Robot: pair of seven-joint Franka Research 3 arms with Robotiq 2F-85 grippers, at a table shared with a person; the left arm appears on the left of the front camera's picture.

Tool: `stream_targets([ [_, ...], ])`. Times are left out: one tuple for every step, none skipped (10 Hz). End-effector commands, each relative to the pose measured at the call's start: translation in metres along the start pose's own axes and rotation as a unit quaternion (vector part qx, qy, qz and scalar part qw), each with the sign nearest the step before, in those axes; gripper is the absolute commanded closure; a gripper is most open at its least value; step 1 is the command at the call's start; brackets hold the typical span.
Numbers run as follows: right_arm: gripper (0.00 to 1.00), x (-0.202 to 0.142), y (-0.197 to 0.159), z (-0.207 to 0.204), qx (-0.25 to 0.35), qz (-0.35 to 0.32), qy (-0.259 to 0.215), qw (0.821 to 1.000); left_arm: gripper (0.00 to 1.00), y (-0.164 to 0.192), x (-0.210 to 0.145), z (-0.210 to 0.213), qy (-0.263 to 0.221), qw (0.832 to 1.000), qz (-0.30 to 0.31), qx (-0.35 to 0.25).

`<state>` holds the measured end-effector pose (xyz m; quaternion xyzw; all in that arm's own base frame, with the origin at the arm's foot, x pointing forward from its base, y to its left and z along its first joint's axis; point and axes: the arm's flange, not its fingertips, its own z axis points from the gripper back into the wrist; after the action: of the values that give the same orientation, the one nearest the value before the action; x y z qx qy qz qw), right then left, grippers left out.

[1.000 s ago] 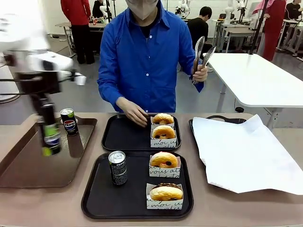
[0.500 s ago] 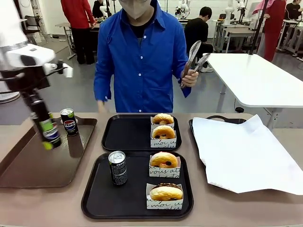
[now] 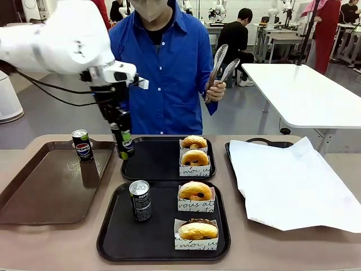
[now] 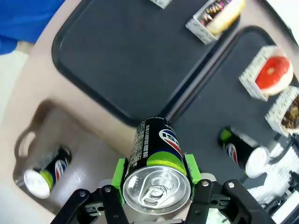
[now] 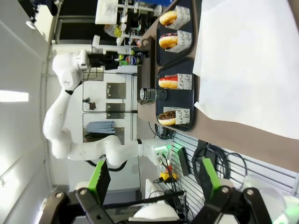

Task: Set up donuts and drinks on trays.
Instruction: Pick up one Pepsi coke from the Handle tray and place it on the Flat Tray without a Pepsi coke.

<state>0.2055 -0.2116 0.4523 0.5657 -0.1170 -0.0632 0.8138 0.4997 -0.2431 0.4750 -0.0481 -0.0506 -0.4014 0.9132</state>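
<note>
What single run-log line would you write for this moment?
left end effector: shut on can | above far tray edge | right end effector: open, idle

Tan table (image 3: 62, 243) bearing brown tray (image 3: 34, 197), two black trays (image 3: 163, 161) (image 3: 121, 240), and a paper-covered tray (image 3: 248, 142).
</note>
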Motion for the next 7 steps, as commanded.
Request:
stream_targets([
  [0.00,0.000,0.000,0.000,0.011,0.009,-0.003,1.000,0.41,0.003,0.011,-0.019,-0.013,1.000,0.020,0.019],
  [0.00,0.000,0.000,0.000,0.011,0.009,-0.003,1.000,0.41,0.007,0.017,-0.033,-0.004,0.999,0.022,0.025],
  [0.00,0.000,0.000,0.000,0.011,0.009,-0.003,1.000,0.41,0.011,0.023,-0.044,0.000,0.999,0.017,0.028],
  [0.00,0.000,0.000,0.000,0.011,0.009,-0.003,1.000,0.41,0.013,0.028,-0.054,0.003,0.999,0.015,0.033],
  [0.00,0.000,0.000,0.000,0.011,0.009,-0.003,1.000,0.41,0.014,0.031,-0.065,0.011,0.999,0.021,0.040],
  [0.00,0.000,0.000,0.000,0.011,0.009,-0.003,1.000,0.41,0.015,0.033,-0.074,0.015,0.999,0.027,0.042],
  [0.00,0.000,0.000,0.000,0.011,0.009,-0.003,1.000,0.41,0.015,0.033,-0.080,0.015,0.998,0.030,0.045],
])
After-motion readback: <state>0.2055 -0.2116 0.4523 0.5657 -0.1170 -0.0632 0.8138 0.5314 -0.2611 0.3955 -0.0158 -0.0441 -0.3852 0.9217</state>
